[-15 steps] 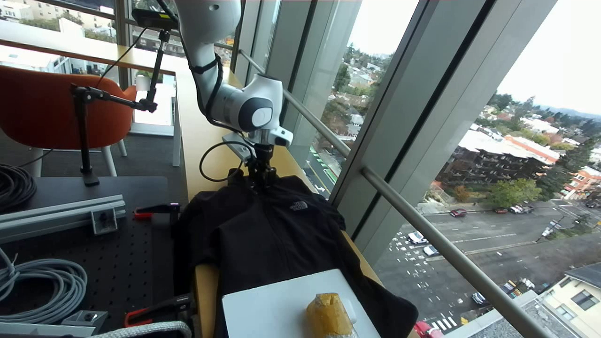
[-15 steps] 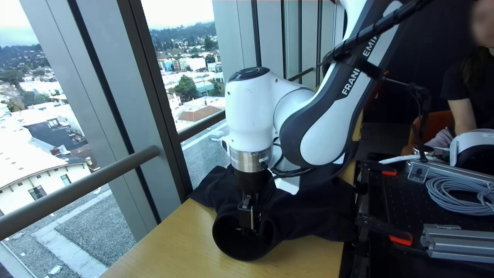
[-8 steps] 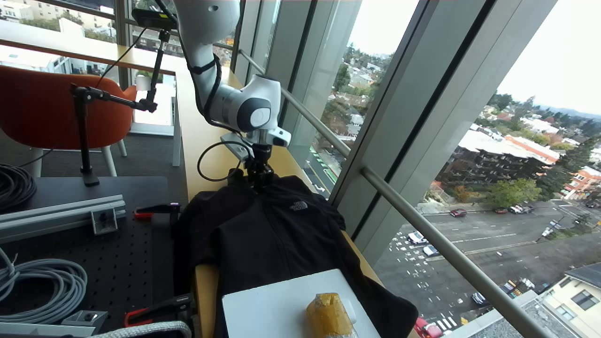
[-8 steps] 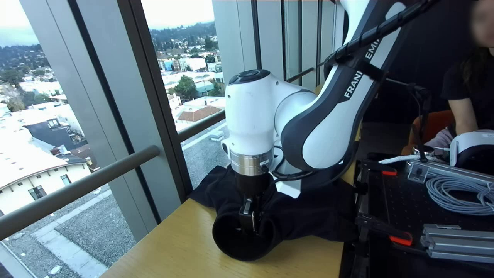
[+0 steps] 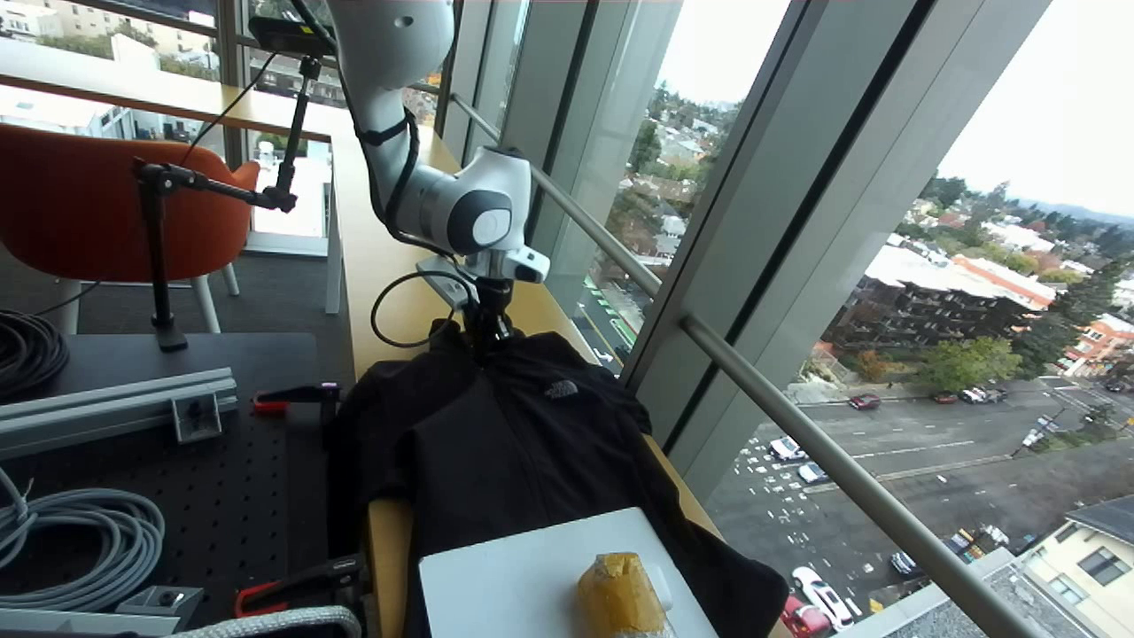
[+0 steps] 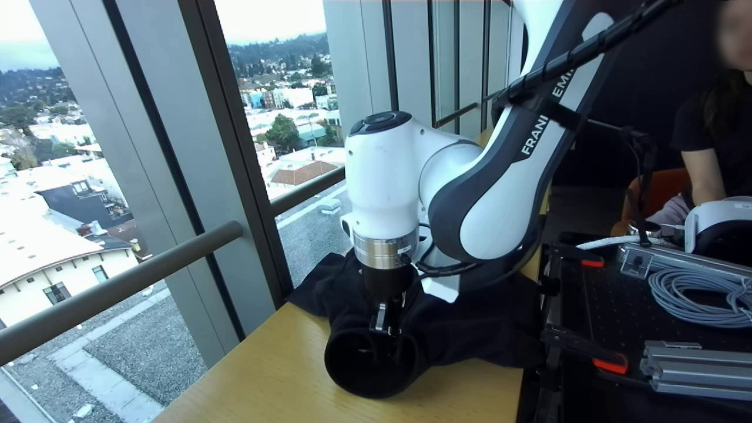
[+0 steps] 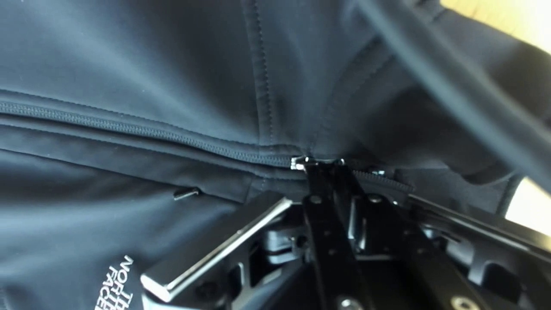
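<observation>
A black jacket (image 5: 523,434) lies on the wooden table (image 6: 276,358), its front facing up. The arm (image 6: 385,176) comes down over the neck end, with the gripper (image 7: 329,168) at the top of the front zip (image 7: 129,128). In the wrist view the jaws stand drawn together, with just a narrow slit between them. The fingers (image 7: 317,185) end right at the silvery slider (image 7: 298,163); whether they pinch any of it I cannot tell, since they cover the spot. The zip curves gently away from there, past a small pull (image 7: 186,193) and a white logo (image 7: 122,280) (the words North and Face can be made out). In an exterior view the collar (image 6: 352,385) forms a round opening below the gripper. A white slab (image 5: 505,576) rests on the jacket's other end, bearing an amber block (image 5: 620,589). Beside the table, a grey cable (image 5: 137,532) lies coiled on a perforated board (image 5: 239,496).
</observation>
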`<control>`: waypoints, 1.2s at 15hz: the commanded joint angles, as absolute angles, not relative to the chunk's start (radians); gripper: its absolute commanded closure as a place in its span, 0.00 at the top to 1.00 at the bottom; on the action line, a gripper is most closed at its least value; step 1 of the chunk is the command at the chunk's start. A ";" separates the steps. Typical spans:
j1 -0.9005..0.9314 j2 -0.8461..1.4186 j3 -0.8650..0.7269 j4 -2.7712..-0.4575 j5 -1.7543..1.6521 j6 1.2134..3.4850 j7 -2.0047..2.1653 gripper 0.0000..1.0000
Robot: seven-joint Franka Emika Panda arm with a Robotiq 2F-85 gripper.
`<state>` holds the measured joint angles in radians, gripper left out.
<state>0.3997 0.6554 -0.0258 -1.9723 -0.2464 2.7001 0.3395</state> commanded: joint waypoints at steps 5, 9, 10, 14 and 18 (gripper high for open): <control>0.433 0.642 -0.025 -1.970 -0.238 2.680 0.346 0.02; 0.453 0.625 -0.030 -1.953 -0.252 2.672 0.342 0.02; 0.456 0.621 -0.030 -1.946 -0.254 2.671 0.342 0.02; 0.469 0.614 -0.025 -1.927 -0.261 2.657 0.348 0.02; 0.491 0.620 -0.017 -1.916 -0.268 2.639 0.358 0.02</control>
